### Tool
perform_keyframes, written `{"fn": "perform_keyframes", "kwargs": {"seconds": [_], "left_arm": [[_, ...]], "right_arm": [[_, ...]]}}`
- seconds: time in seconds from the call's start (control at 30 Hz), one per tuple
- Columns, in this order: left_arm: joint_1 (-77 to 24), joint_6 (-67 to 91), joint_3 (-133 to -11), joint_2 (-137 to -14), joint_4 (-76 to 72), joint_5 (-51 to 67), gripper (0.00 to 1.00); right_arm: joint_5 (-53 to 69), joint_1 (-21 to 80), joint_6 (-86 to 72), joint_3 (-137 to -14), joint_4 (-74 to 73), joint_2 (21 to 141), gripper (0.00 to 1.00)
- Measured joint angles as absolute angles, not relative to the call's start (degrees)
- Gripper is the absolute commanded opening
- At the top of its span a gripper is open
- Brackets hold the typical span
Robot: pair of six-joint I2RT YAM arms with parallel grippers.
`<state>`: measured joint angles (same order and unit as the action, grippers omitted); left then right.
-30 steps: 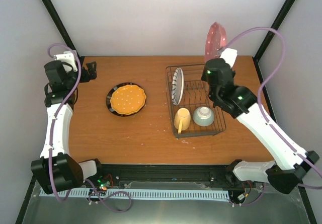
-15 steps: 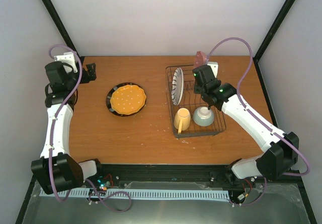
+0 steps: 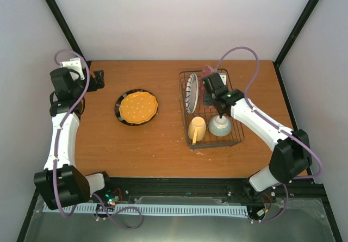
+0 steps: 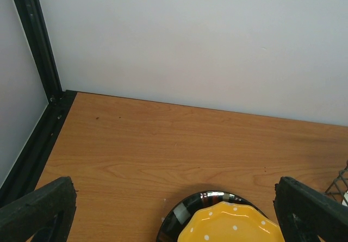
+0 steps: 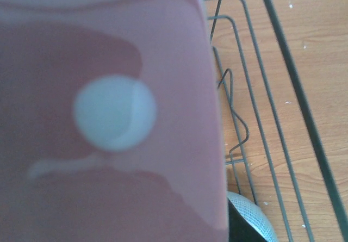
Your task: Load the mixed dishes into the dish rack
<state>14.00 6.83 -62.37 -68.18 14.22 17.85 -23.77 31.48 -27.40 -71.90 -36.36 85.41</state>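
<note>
My right gripper [image 3: 209, 82] is shut on the pink speckled plate [image 3: 206, 69], held on edge and lowered into the back of the dark wire dish rack [image 3: 215, 145]. In the right wrist view the pink plate [image 5: 109, 122] fills most of the frame and hides the fingers. The white plate with black stripes [image 3: 191, 92] stands upright at the rack's left. The pale yellow mug [image 3: 197, 129] and pale green bowl [image 3: 220, 126] sit at its front. The orange dotted plate [image 3: 136, 107] lies flat on a black checkered plate on the table. My left gripper [image 3: 98, 79] is open and empty at the far left.
Rack wires [image 5: 244, 117] and the bowl's edge [image 5: 251, 219] show beside the pink plate. In the left wrist view my open gripper [image 4: 176, 201] faces the orange plate [image 4: 234, 225] and the back wall. Black frame posts [image 3: 61, 22] stand at the back corners.
My right arm has swung left and down, bringing the pink plate from high above the rack's back right corner into the rack beside the striped plate. The left arm has not moved.
</note>
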Motion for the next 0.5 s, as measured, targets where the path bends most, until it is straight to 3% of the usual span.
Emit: {"fn": "perform_keyframes", "kwargs": {"seconds": [0.5], "left_arm": [[14.0, 6.42, -61.63, -68.18, 14.17, 16.99, 1.0]], "right_arm": [[-22.35, 31.62, -28.97, -71.94, -34.02, 89.34, 0.03]]}}
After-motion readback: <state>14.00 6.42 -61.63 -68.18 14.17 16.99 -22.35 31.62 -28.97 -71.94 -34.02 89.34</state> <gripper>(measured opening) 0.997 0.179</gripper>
